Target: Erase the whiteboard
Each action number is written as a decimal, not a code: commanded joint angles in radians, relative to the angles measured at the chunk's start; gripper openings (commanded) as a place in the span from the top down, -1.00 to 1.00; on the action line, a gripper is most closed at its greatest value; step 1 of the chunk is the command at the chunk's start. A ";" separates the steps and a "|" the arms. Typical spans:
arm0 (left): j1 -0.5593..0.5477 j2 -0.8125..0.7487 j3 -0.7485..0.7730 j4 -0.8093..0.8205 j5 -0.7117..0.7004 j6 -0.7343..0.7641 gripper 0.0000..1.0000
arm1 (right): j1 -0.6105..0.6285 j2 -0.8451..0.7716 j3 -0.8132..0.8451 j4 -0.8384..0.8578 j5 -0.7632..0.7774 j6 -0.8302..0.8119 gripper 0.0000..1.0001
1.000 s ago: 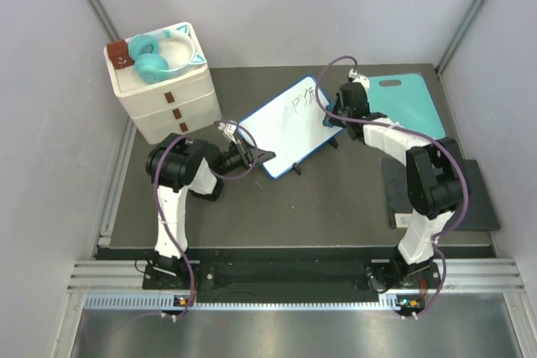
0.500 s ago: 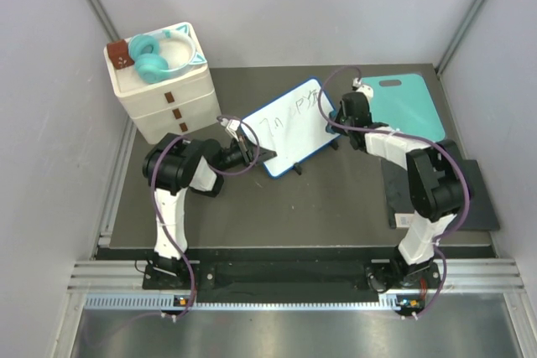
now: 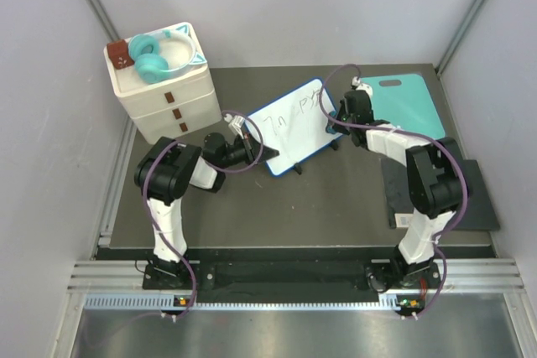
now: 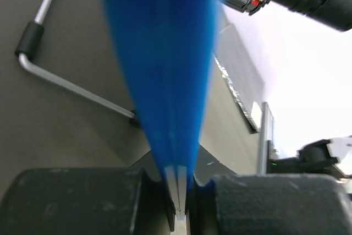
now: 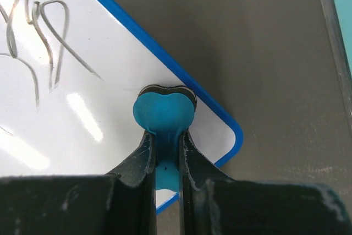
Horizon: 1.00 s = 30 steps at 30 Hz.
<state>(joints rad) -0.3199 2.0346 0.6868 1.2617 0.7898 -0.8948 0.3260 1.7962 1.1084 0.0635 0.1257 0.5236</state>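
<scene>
Table: you are working on a dark grey tabletop (image 3: 336, 199) whose near edge meets the rail that carries your arms.
Far left corner: a white three-drawer unit (image 3: 172, 102) stands upright at the table's left edge.
Middle, far half: the whiteboard (image 3: 289, 127) sits askew on small black feet, with black scribbles across most of its width.
Far right corner: a teal mat (image 3: 411, 102) with a handle slot lies flat, just beside the whiteboard's right end.
Right side: a flat black panel (image 3: 478, 199) lies nearer you than the mat, partly hidden by your right arm.
</scene>
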 commanded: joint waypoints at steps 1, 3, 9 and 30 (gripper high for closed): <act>-0.067 -0.100 0.046 -0.147 0.014 0.175 1.00 | -0.004 0.041 0.067 0.025 -0.098 -0.030 1.00; -0.085 -0.112 0.051 -0.205 0.006 0.238 1.00 | -0.004 0.045 0.062 0.050 -0.109 -0.033 1.00; -0.091 -0.103 0.010 -0.200 -0.009 0.266 1.00 | -0.004 0.066 0.082 0.087 -0.145 -0.045 1.00; -0.142 -0.155 0.009 -0.383 0.011 0.442 1.00 | -0.007 0.258 0.455 0.027 -0.400 -0.122 1.00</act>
<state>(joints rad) -0.3912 1.9156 0.6868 1.0504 0.6418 -0.6926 0.3023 1.9854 1.4837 0.0753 -0.1158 0.4103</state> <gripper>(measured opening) 0.099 0.097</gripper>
